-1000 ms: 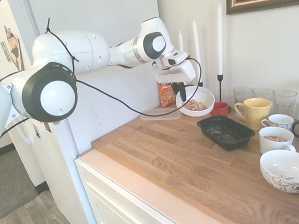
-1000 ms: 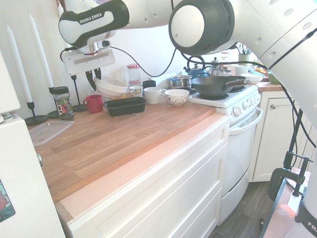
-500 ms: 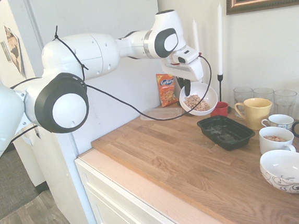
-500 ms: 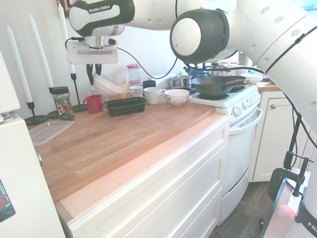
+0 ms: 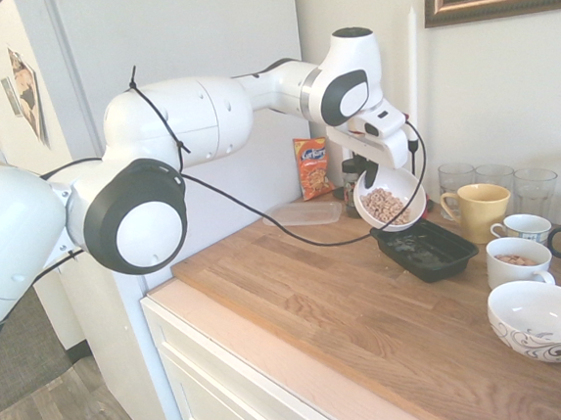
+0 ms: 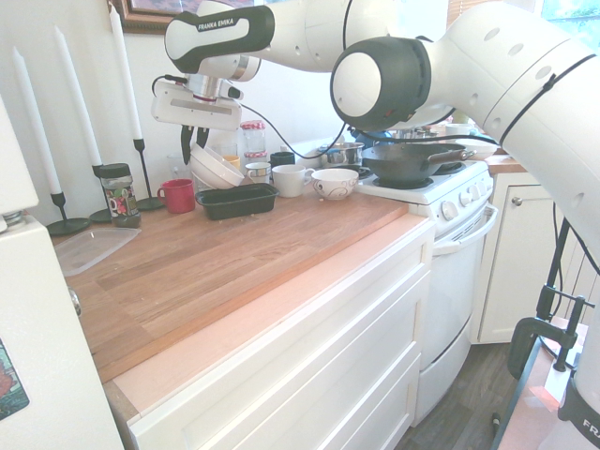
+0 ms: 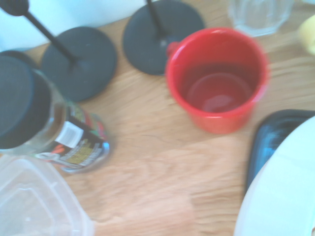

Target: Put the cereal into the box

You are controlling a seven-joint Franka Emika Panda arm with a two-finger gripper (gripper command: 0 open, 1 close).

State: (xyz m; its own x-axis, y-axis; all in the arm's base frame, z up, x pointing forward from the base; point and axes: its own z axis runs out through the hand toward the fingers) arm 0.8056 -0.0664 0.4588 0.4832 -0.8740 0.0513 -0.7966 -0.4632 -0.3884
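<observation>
White bowl (image 5: 390, 200) of tan cereal (image 5: 385, 205) hangs tilted in the pincer (image 5: 370, 175), which is clamped on its rim, just above the left end of the black box (image 5: 423, 248) on the wooden desk (image 5: 298, 297). Behind stands a red cup (image 7: 216, 78).

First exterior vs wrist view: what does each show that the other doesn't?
First exterior only: the gripper shut on the tilted white bowl, the cereal inside it, the yellow mug, the snack bag.
Wrist only: the red cup's empty inside, the candlestick bases.
Both: the black box, the clear container, the wooden counter.
</observation>
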